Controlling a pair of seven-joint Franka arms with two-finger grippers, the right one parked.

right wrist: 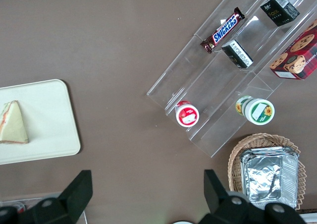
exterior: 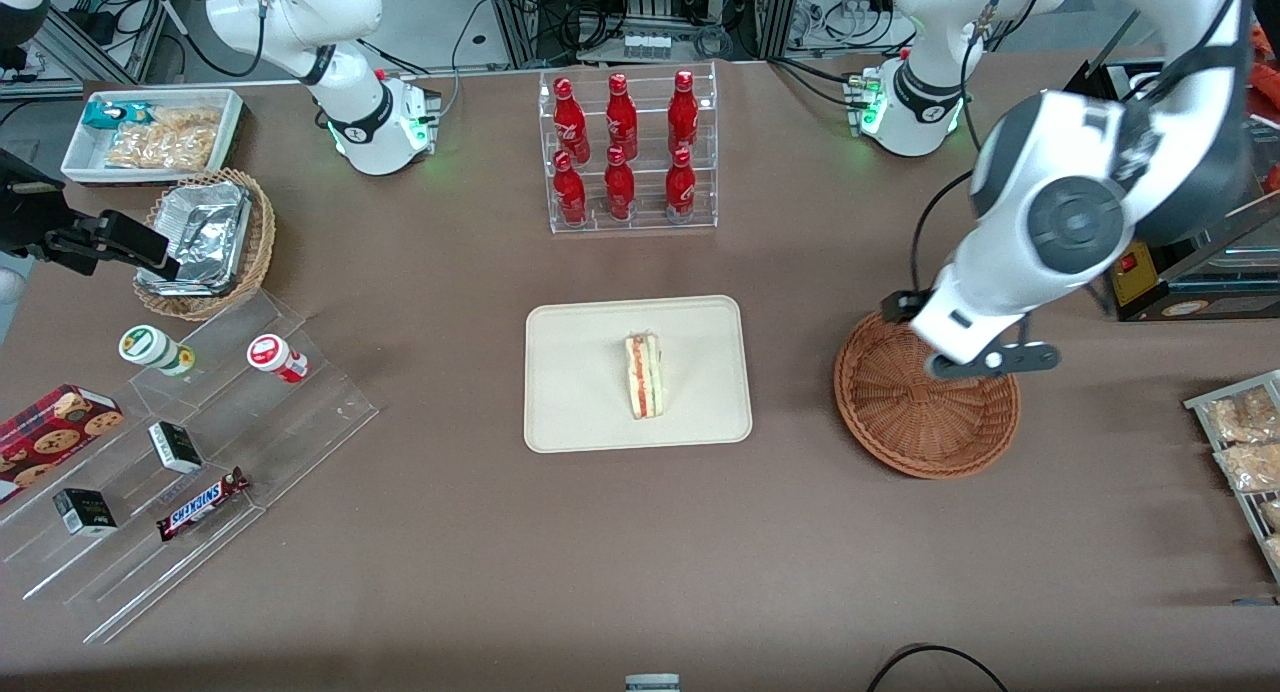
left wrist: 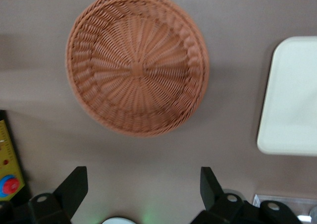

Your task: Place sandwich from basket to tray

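— While the end effector [left wrist: 143, 187] hangs over the wicker basket [exterior: 926, 408], how are its fingers?
— Wide apart, holding nothing. Sandwich [exterior: 645, 375] lies on the cream tray [exterior: 570, 412].

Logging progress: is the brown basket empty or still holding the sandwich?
Empty. The basket shows only bare weave; the sandwich lies on the tray. The open claw hangs above the basket.

Sandwich [exterior: 645, 376] on tray [exterior: 580, 412] (standing on edge), basket [exterior: 925, 422] apparently empty, tool [exterior: 985, 360] above basket's rim
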